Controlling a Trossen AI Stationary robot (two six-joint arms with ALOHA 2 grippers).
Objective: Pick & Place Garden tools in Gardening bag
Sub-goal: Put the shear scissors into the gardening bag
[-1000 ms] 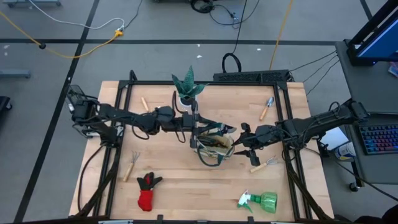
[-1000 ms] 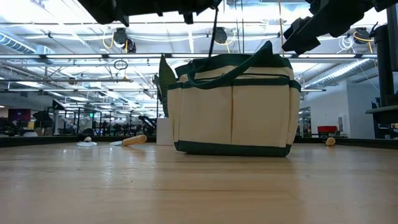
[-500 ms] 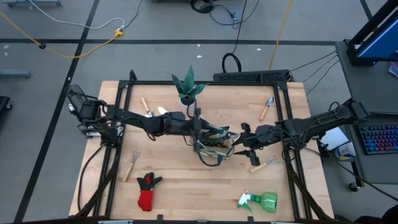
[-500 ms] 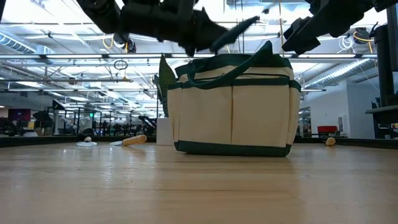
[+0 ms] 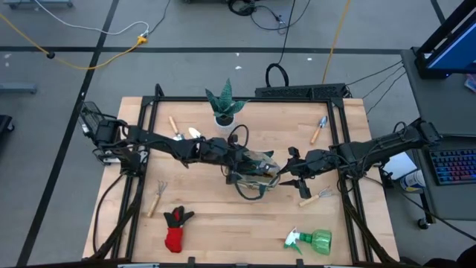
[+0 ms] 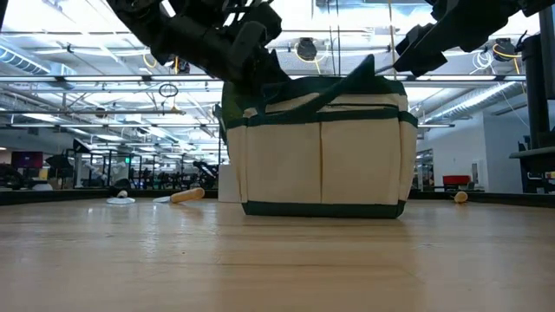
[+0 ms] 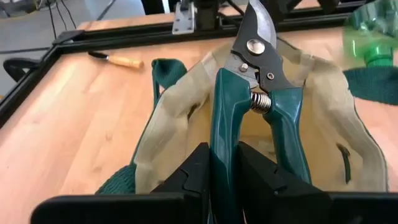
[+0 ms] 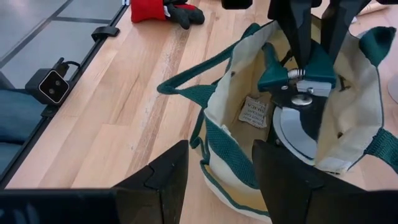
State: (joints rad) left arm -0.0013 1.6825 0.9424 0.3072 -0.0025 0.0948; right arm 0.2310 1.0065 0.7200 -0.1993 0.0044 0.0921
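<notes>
Over the gardening bag (image 5: 256,177) mouth, the left end effector (image 7: 225,171) grips the pruning shears (image 7: 258,93) by one handle, blades pointing down into it; the right end effector (image 8: 217,168) waits open beside the bag.

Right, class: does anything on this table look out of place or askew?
Only the gardening bag: its rim sags where the left end effector lowers the pruning shears in. The right end effector hovers open beside it.
</notes>
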